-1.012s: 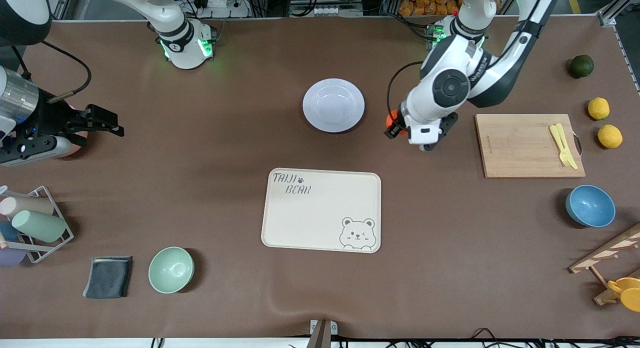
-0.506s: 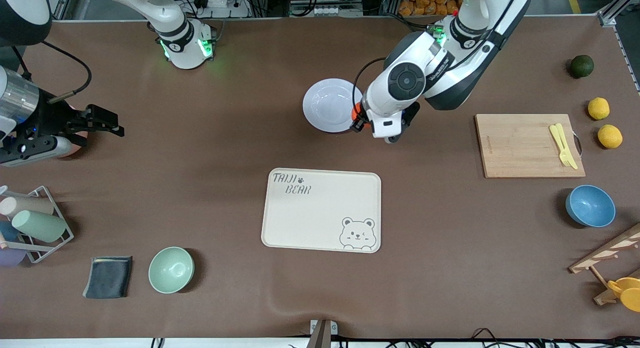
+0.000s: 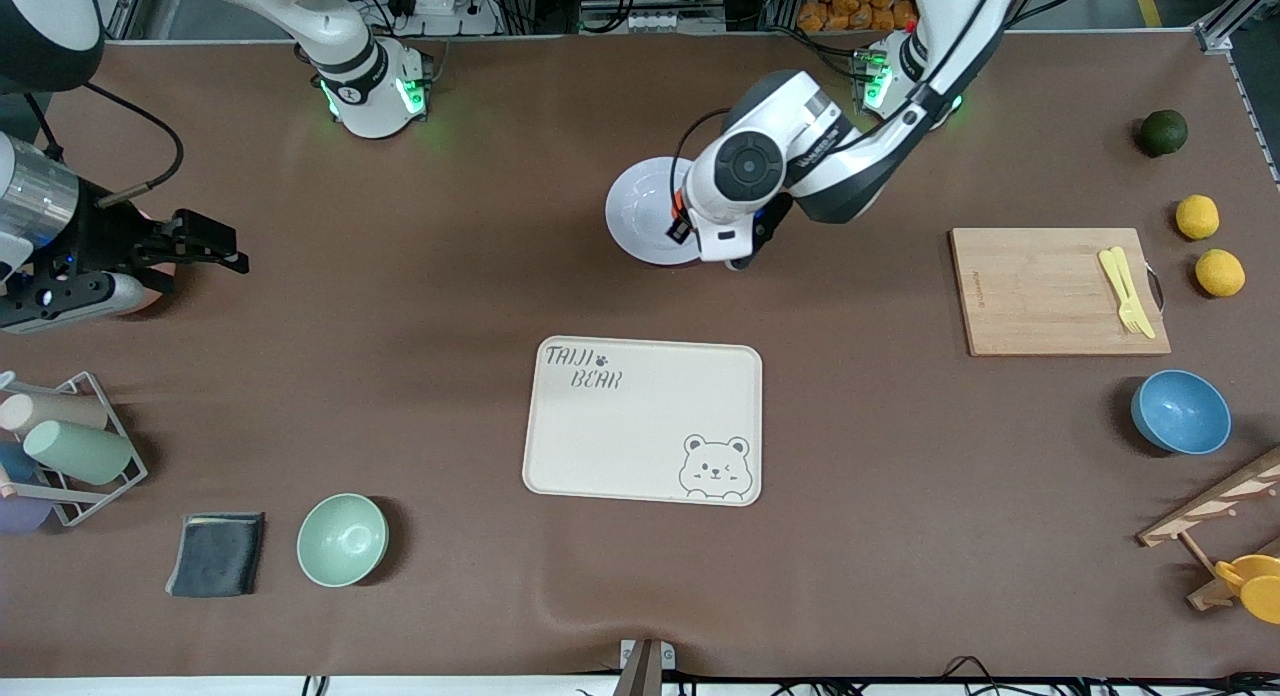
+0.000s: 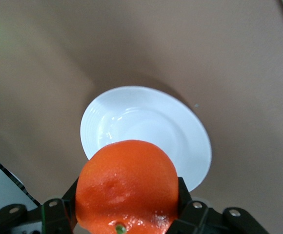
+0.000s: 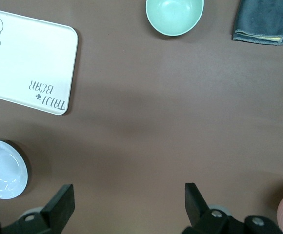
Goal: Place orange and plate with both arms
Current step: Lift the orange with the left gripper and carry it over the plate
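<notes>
Orange [image 4: 127, 187] sat clamped between the two fingers of the left pincer [image 4: 128, 214], held up in the air over the edge of the plate [image 4: 146, 129] that faces the left arm's end of the desk [image 3: 400, 306]. In the left wrist view the fruit filled the lower middle, its dimpled skin bright, with the pale plate showing behind it. From the front camera the fruit itself was almost wholly hidden under the left arm's wrist, and only a sliver of red-orange showed at the left pincer [image 3: 684, 216], which hung over the rim of the plate [image 3: 640, 211].

The plate lay flat on the desk, between the two arm bases and farther from the front camera than the cream bear tray [image 3: 642, 420], well apart from it. The right wrist view also caught the plate [image 5: 2, 169] and a corner of the tray [image 5: 27, 63], along with the mint-green bowl [image 5: 174, 14] and the dark folded cloth [image 5: 263, 20].

The right arm waited at its own end of the desk, its right pincer [image 5: 129, 204] spread wide apart and holding nothing, hovering over bare brown surface. In the front view the right pincer [image 3: 225, 246] pointed toward the middle of the desk.
</notes>
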You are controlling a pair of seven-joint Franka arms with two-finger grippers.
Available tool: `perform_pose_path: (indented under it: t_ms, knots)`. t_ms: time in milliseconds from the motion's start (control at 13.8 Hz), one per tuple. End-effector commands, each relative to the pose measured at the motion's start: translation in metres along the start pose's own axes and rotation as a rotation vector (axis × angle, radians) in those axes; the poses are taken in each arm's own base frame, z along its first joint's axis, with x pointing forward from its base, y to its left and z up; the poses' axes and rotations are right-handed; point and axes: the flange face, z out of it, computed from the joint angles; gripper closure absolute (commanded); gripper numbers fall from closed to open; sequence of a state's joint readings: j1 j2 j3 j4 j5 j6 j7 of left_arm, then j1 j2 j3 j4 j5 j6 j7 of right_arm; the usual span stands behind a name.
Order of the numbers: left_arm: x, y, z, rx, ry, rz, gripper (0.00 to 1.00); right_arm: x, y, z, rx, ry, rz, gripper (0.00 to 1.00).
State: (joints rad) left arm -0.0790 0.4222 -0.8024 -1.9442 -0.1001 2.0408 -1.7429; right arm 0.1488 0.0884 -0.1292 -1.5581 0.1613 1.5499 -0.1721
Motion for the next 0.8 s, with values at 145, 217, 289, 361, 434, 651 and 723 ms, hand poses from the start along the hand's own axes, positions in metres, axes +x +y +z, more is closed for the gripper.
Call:
perform_pose_path:
  t_ms: [145,217,289,361,434,651,723]
  knots:
    - [-0.027,-0.012,0.069,-0.050,-0.015,-0.037,0.90,0.001,0.000,-0.001,0.015,0.002,-0.010,0.00]
    - [-0.028,-0.014,0.079,-0.064,-0.017,-0.048,0.90,0.001,0.000,-0.001,0.016,0.002,-0.010,0.00]
    - [-0.028,-0.017,0.089,-0.078,-0.022,-0.057,0.90,0.001,0.000,-0.001,0.015,0.002,-0.010,0.00]
    - [-0.027,-0.019,0.100,-0.090,-0.029,-0.057,0.90,0.001,-0.001,-0.001,0.014,0.003,-0.011,0.00]
    - [-0.028,-0.021,0.110,-0.102,-0.033,-0.052,0.90,0.001,-0.001,-0.001,0.014,0.003,-0.011,0.00]
    - [-0.024,-0.017,0.129,-0.118,-0.040,-0.059,0.76,0.002,-0.004,0.000,0.014,0.002,-0.016,0.00]
    - [-0.021,-0.016,0.137,-0.119,-0.025,-0.053,0.69,0.003,-0.004,0.002,0.014,-0.003,-0.017,0.00]
